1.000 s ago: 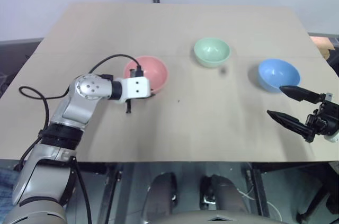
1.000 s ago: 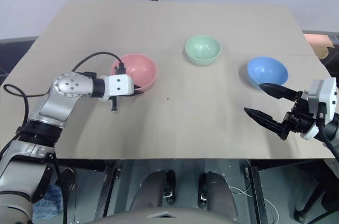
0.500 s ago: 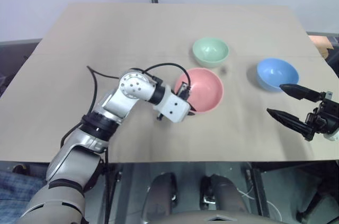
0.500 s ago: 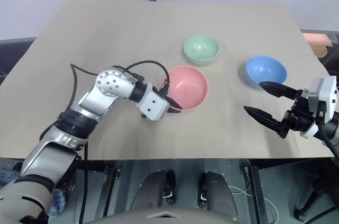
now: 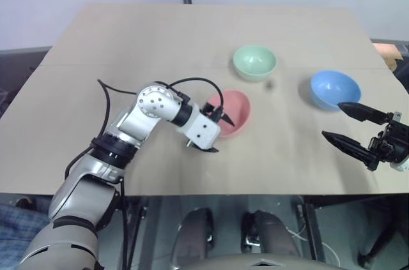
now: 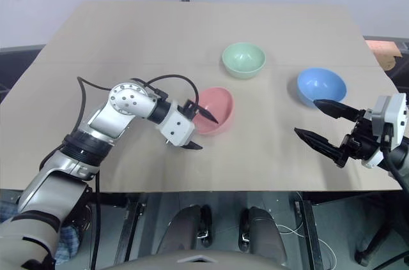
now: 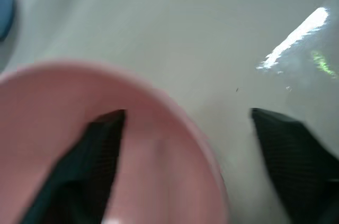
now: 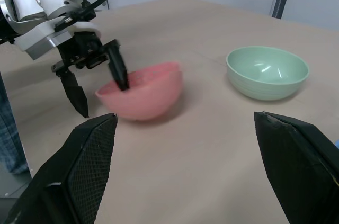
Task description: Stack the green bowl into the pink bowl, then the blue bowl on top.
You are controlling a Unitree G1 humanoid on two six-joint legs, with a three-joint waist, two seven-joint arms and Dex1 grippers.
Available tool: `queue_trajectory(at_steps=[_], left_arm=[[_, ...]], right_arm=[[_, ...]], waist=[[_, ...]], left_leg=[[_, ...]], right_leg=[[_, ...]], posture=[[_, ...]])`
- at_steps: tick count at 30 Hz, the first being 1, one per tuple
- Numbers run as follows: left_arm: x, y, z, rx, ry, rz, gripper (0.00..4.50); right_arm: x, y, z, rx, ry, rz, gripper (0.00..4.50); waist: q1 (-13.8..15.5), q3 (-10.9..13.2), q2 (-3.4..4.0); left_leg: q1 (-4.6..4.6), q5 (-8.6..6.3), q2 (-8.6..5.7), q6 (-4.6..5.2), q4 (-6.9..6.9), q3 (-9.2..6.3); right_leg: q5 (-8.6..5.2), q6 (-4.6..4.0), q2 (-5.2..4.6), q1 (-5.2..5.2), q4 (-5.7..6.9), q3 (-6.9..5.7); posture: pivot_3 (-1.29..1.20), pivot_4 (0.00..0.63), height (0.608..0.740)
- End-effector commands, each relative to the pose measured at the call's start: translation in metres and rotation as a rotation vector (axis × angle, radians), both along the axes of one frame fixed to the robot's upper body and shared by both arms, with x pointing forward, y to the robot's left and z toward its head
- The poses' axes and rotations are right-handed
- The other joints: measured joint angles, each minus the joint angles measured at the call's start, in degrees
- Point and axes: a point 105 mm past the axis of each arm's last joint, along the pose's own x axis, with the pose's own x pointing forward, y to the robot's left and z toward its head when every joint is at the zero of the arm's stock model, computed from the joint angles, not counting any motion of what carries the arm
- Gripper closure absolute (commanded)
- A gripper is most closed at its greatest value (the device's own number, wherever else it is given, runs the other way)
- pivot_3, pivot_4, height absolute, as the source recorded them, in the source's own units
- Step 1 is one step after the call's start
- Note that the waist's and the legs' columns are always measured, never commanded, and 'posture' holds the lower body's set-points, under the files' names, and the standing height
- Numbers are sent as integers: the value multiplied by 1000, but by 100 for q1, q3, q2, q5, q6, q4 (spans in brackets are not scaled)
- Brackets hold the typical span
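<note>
progress: nothing's stacked yet imo – all 3 bowls are sitting separate on the table (image 5: pixel 128 34), so both stacking steps are still to do

left gripper (image 5: pixel 214 131): fingers are standing apart, straddling the near rim of the pink bowl (image 5: pixel 231 112) – one finger (image 7: pixel 90 155) is inside the bowl, the other outside by the wall. Not clamping it afaict

right gripper (image 5: pixel 348 126): hanging w/ fingers wide apart, holding nothing, blue bowl (image 5: pixel 335 89) is sitting just beyond its fingertips

green bowl (image 5: pixel 254 62): sitting upright past the pink one from the left gripper, a bit toward the right gripper's side, near it but not touching

pink bowl tilt: looking slightly tipped in the right wrist view, can't tell for sure

other stuff: black cable (image 5: pixel 185 83) is looping over the left wrist, otherwise plain tabletop

in the way: nothing's lying btwn green and pink. The left gripper's finger inside the pink bowl is prob blocking the drop spot tho
</note>
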Motion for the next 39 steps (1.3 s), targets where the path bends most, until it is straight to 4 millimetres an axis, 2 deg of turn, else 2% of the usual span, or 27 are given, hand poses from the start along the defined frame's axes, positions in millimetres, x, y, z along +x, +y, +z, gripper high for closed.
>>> queue_trajectory(at_steps=[1, 6, 12, 18, 20, 22, 26, 30, 33, 39], left_arm=[[10, 3, 34, -183, 16, 101, 63], [12, 27, 63, -413, 180, 255, 63], [7, 80, 80, -628, 280, 497, 63], [1, 126, 88, -793, 275, 739, 63], [-7, 141, 86, -817, 250, 817, 63], [-14, 148, 86, -841, 250, 855, 63], [-32, 155, 87, -888, 270, 892, 63], [-39, 159, 89, -894, 284, 895, 63], [-42, 156, 88, -871, 303, 878, 63], [-41, 144, 82, -841, 333, 841, 63]], right_arm=[[-1, 2, 10, -7, -51, 14, 0], [-1, 4, 8, -5, -44, 23, 0], [7, 6, 6, -1, -19, 24, 0], [36, 4, -6, -85, 59, -60, 0], [55, 9, -8, -124, 46, -83, 0], [68, 17, -6, -146, 18, -75, 0], [108, 51, -9, -254, -1, -55, 0], [132, 76, -9, -384, -57, -2, 0], [156, 93, -7, -437, -50, -10, 0], [189, 129, 5, -551, -160, 14, 0]], waist=[[-2, 0, 0], [-19, 0, 0], [-41, 0, 1], [-13, 0, 1], [-22, -1, 0], [-47, 0, 0], [-138, 1, 2], [-125, 2, 2], [-156, 2, 1], [-174, 2, 3]], left_leg=[[0, 0, 0, 0, 0, 0], [1, 1, 2, -2, 0, -1], [5, 2, 5, -4, 0, 2], [5, 2, 4, -3, 3, 1], [5, 2, 4, -3, 2, 0], [6, 2, 5, -4, 1, 2], [5, 3, 8, -6, 0, 4], [3, 4, 6, -8, -1, 3], [0, 4, 3, -8, -3, 6], [0, 6, 3, -11, -9, 10]], right_leg=[[0, 0, 0, 0, 0, 0], [0, 0, 1, 0, 1, 1], [0, 0, 0, 0, 2, 5], [0, 0, -6, 1, 5, 3], [0, 0, -5, 1, 4, 2], [0, 0, -5, -1, 5, 4], [0, -1, -5, -4, 7, 3], [0, -2, -10, -5, 9, -2], [1, -3, -15, -8, 6, -2], [13, -24, -14, -12, 8, 0]], posture=[[0, 150, 740], [0, 150, 740], [0, 150, 740], [0, 150, 740], [0, 150, 740], [0, 150, 740], [0, 150, 740], [0, 150, 740], [0, 150, 740], [0, 150, 740]])
